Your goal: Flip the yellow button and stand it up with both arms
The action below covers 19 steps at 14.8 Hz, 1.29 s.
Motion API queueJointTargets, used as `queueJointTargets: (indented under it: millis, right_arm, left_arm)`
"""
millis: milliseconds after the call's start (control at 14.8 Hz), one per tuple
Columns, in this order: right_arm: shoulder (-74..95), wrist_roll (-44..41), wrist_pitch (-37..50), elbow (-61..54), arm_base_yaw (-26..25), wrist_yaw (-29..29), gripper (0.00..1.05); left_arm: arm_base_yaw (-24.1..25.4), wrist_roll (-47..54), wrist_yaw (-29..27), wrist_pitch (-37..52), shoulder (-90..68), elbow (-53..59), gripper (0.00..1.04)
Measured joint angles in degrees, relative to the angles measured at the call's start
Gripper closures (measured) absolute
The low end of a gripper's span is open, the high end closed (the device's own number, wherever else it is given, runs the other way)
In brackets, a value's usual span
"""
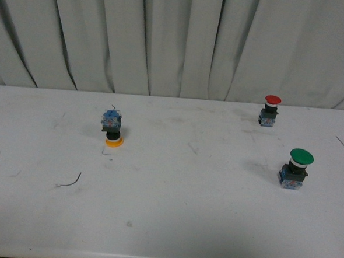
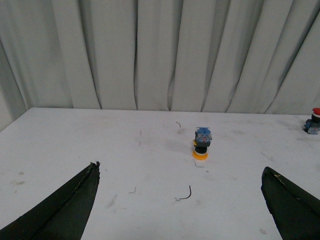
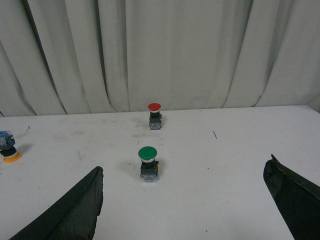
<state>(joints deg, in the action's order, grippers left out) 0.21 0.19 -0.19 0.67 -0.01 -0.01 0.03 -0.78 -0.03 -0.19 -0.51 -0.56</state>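
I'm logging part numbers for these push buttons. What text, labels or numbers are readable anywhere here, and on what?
No text can be read in any view.
Yellow button: any marking on its blue-grey base is too small and blurred to read.
Red button and green button: their bases are likewise too small to read.
Table and curtain: no writing visible.

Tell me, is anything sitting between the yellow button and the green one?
No. Front view shows only bare table between yellow button and green button.

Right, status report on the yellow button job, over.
Left gripper, right gripper open, empty. Yellow button upside down, cap on table. Red button, green button upright, far off.
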Motion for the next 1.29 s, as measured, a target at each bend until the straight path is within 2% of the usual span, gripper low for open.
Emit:
queueJointTargets:
  millis: [1287]
  right_arm:
    - [0.0,0.0,0.0,0.0,0.0,0.0,0.06]
  left_arm:
    - [0.0,0.0,0.0,0.0,0.0,0.0,0.07]
